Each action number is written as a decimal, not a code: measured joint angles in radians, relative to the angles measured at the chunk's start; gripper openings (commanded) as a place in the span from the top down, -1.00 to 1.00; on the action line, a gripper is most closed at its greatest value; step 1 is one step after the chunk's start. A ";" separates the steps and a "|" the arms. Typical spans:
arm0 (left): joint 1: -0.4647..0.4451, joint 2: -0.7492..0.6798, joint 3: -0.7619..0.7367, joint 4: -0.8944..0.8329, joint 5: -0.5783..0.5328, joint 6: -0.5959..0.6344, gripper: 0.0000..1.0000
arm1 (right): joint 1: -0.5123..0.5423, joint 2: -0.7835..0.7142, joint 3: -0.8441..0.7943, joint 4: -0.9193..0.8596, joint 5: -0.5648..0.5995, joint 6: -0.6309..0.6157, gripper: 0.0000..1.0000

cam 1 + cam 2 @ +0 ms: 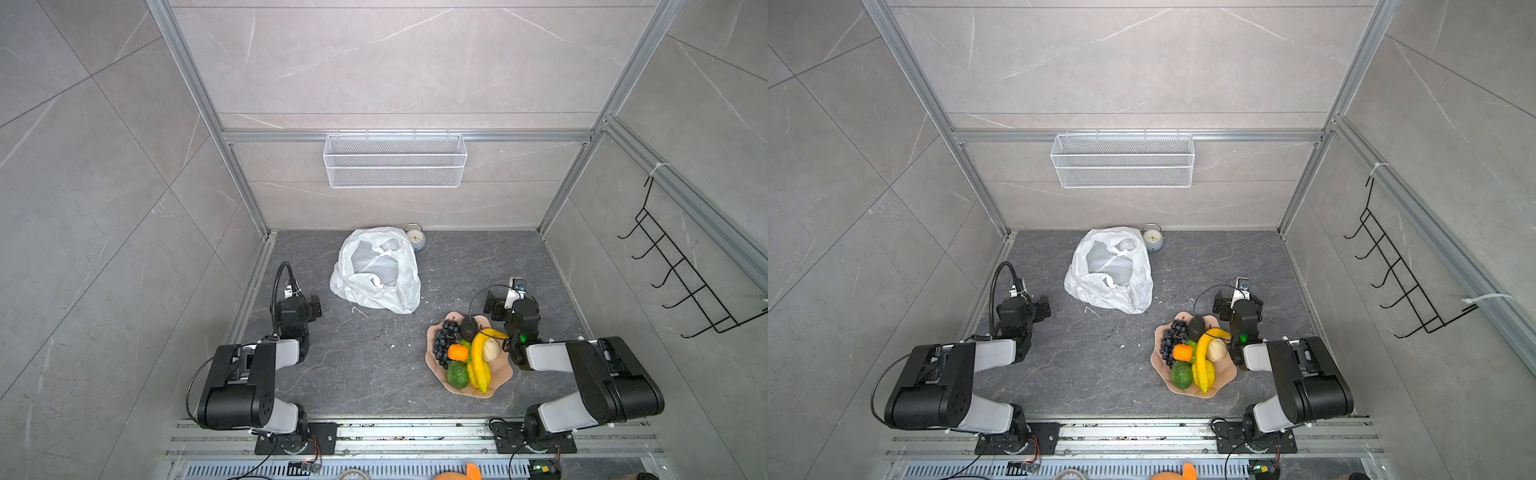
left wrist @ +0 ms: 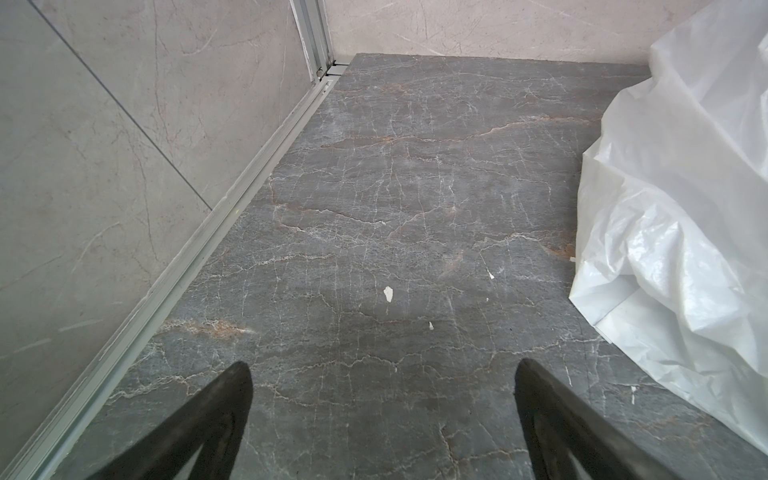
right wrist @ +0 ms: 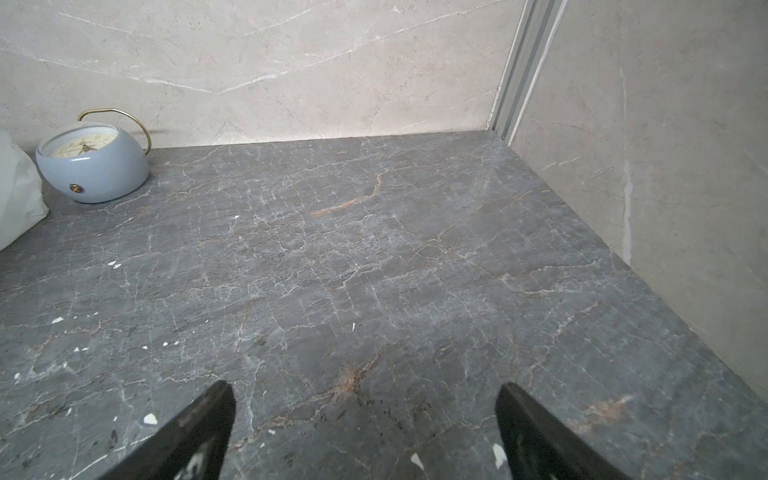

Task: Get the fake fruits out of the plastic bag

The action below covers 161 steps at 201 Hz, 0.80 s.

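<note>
Evidently the job stood at its close. By the left edge of the worktop point(image 2: 415, 208), the left claw point(image 2: 382, 372) hung spread wide over bare stone, pinching nothing, with the plastic bag point(image 1: 376, 270) near it on its right. The bag lay slumped near the middle of the far edge, its mouth gaping upward. In both top views only white film showed inside, though its deeper folds could not be read. An alarm clock point(image 1: 414, 237) stood just beside the bag at the far edge. Toward the near right corner, the fake fruits point(image 1: 465, 353) were heaped in a pink bowl point(image 1: 505, 376), well apart from the bag. The right claw point(image 3: 365, 392), beyond the bowl, was likewise spread and empty. The next move, I judged, called only for a check of the bag's folds, if anything.
</note>
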 measured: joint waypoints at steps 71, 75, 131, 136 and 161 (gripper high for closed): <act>0.001 0.000 0.000 0.000 0.009 0.000 -1.00 | 0.000 0.000 0.000 -0.006 0.000 -0.003 -0.99; 0.002 0.000 0.000 0.001 0.016 0.000 -1.00 | 0.000 0.000 0.000 -0.006 0.000 -0.003 -0.99; 0.037 0.033 -0.017 0.046 0.150 0.002 -1.00 | 0.000 0.000 0.000 -0.006 0.001 -0.003 -0.99; 0.038 0.033 -0.017 0.047 0.157 0.001 -1.00 | 0.000 0.000 0.000 -0.006 0.002 -0.003 -0.99; 0.040 0.033 -0.017 0.053 0.169 0.002 -1.00 | 0.000 0.000 0.000 -0.006 0.004 -0.003 -0.99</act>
